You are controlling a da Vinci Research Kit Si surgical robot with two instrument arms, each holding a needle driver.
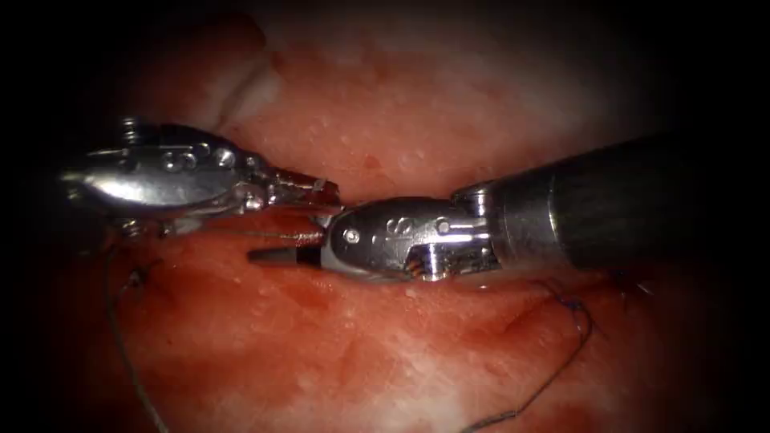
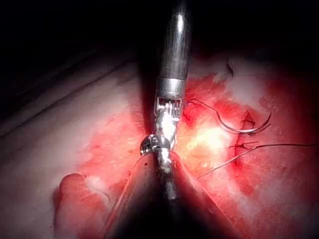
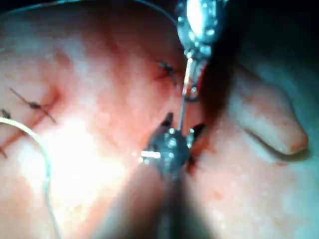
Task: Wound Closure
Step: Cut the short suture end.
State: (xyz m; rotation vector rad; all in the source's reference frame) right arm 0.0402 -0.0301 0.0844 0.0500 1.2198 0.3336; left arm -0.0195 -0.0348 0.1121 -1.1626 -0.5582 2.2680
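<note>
Count check, live: two tools over tissue (image 1: 385, 353) — left tool (image 1: 309, 186), right tool (image 1: 281, 247). One curved needle (image 2: 239, 128) lying on tissue in left wrist view. One cut (image 1: 377, 172) running across between tools. Thread (image 1: 553, 377): one long strand looping out right, another trailing down left. Knotted stitches (image 3: 34, 105): at least three counted in right wrist view, more too blurred to tell

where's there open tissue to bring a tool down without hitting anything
Free: the tissue in front of the right tool, between the two thread strands. Also the stretch behind both tools. Crowded: the middle, where the left tool and right tool nearly meet; the needle lies on the tissue.
</note>
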